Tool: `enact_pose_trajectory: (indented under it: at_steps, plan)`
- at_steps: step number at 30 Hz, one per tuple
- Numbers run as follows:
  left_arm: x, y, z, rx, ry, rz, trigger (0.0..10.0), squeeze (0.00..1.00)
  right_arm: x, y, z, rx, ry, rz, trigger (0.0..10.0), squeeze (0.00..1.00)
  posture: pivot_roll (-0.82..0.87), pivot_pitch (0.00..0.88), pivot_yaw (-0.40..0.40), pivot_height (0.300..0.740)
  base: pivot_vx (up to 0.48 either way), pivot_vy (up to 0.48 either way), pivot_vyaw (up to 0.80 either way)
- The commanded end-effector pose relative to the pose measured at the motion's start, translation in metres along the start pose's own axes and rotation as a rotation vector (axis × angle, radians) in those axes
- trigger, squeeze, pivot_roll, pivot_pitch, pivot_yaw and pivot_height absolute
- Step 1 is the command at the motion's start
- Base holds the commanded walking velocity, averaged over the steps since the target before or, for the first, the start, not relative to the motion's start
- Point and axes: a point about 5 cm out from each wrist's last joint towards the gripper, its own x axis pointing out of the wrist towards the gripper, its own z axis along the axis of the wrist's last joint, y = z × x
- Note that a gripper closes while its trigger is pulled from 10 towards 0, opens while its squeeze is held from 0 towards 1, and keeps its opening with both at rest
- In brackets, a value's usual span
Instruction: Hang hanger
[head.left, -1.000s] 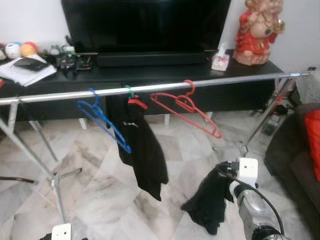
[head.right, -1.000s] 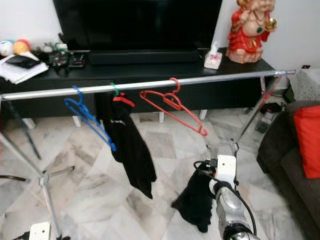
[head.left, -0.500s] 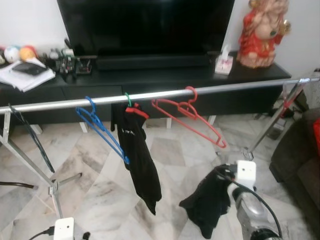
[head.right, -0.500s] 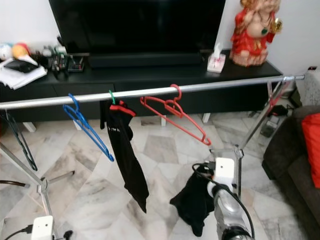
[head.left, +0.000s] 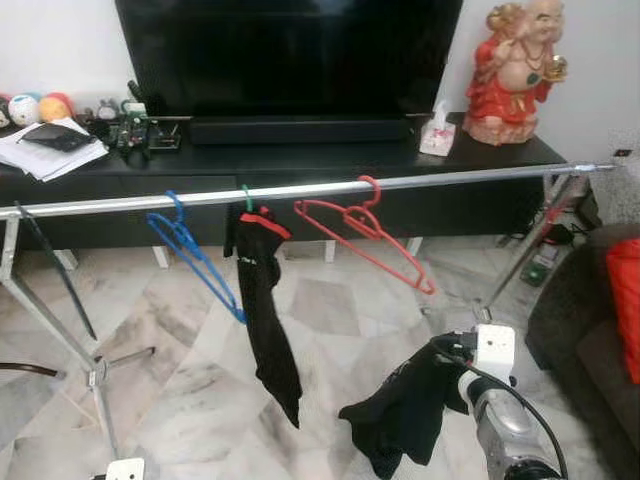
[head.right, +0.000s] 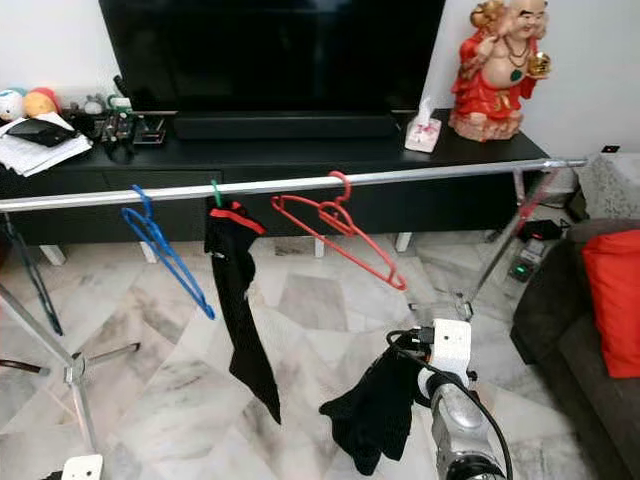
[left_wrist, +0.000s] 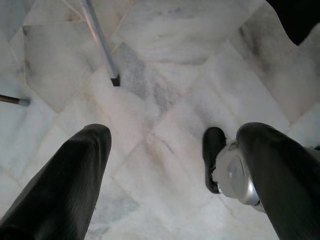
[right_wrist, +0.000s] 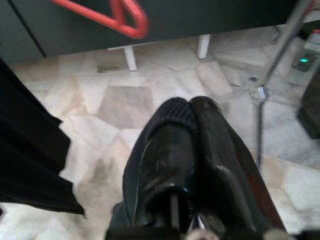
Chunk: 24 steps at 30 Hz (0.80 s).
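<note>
Below the rail, the right gripper, fingers pressed together, pinched a black garment, apparently awaiting the red hanger.

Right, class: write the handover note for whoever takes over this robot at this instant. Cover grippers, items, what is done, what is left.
Right gripper: shut on the black garment, held low in front of the rail.
Left gripper: open, idle above the floor.
On the rail: blue hanger, a hanger carrying black clothing, empty red hanger.
Done: garment picked up.
Left: getting it hung on the rail, probably on the red hanger.
</note>
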Motion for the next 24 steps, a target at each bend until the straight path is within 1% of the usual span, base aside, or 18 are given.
enact_pose_trajectory:
  at_steps: [1,5,10,16,19,24]
  plan:
    - [-0.0026,0.0016,-0.0112,0.004,0.047,0.004,10.0,0.00,0.0043,0.0012,0.0113,-0.017,-0.044,0.012,10.0,0.00,0.06,0.000,-0.055,0.716,0.000,-0.416,0.00]
    - [-0.0043,0.0002,-0.0165,0.001,0.058,0.003,10.0,0.00,0.0042,0.0011,0.0113,-0.026,-0.042,0.017,10.0,0.00,0.06,0.000,-0.058,0.716,0.000,-0.429,0.00]
    - [-0.0046,-0.0021,-0.0176,-0.003,0.057,-0.001,10.0,0.00,0.0039,-0.0001,0.0119,-0.044,-0.045,0.020,10.0,0.00,0.07,0.000,-0.062,0.716,0.000,-0.440,0.00]
    - [-0.0040,-0.0034,-0.0150,-0.005,0.043,-0.006,10.0,0.00,0.0039,-0.0013,0.0128,-0.045,-0.048,0.021,10.0,0.00,0.06,0.000,-0.066,0.716,0.000,-0.442,0.61]
    - [-0.0039,-0.0038,-0.0147,-0.005,0.040,-0.007,10.0,0.00,0.0036,-0.0022,0.0116,-0.023,-0.042,0.013,10.0,0.00,0.06,0.000,-0.064,0.716,0.000,-0.441,0.00]
    - [-0.0040,-0.0042,-0.0148,-0.005,0.038,-0.008,10.0,0.00,0.0031,-0.0020,0.0105,-0.025,-0.040,0.015,10.0,0.00,0.06,0.000,-0.062,0.716,0.000,-0.441,0.00]
